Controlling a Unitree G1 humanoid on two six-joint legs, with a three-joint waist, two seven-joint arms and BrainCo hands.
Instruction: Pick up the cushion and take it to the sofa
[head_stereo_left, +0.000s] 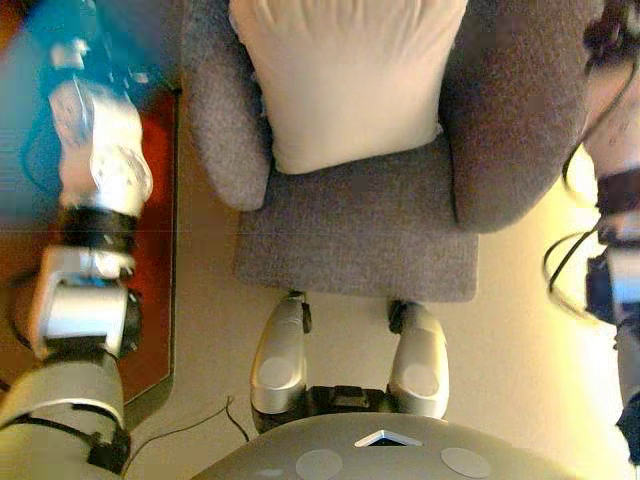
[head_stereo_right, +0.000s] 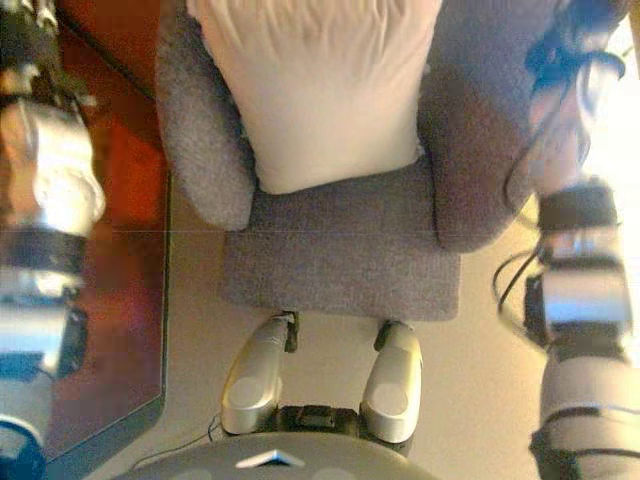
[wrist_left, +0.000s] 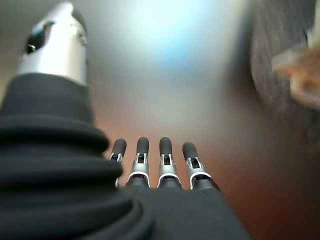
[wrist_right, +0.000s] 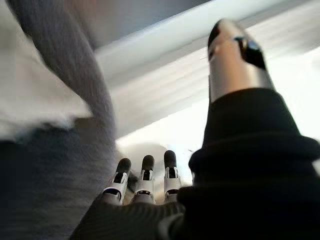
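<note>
A cream cushion (head_stereo_left: 350, 80) lies on the seat of a grey sofa chair (head_stereo_left: 360, 235), leaning toward its back, between the two padded arms. It also shows in the right eye view (head_stereo_right: 320, 90). My left hand (wrist_left: 150, 160) is raised left of the chair, apart from it, with straight fingers and nothing in it. My right hand (wrist_right: 145, 175) is raised beside the chair's right arm (wrist_right: 85, 75), with straight fingers and nothing in it. The cushion's white edge (wrist_right: 30, 100) shows past that arm.
A red-brown surface (head_stereo_left: 155, 200) with a dark edge lies left of the chair, under my left arm. Pale cream floor (head_stereo_left: 520, 330) lies in front of the chair and to its right.
</note>
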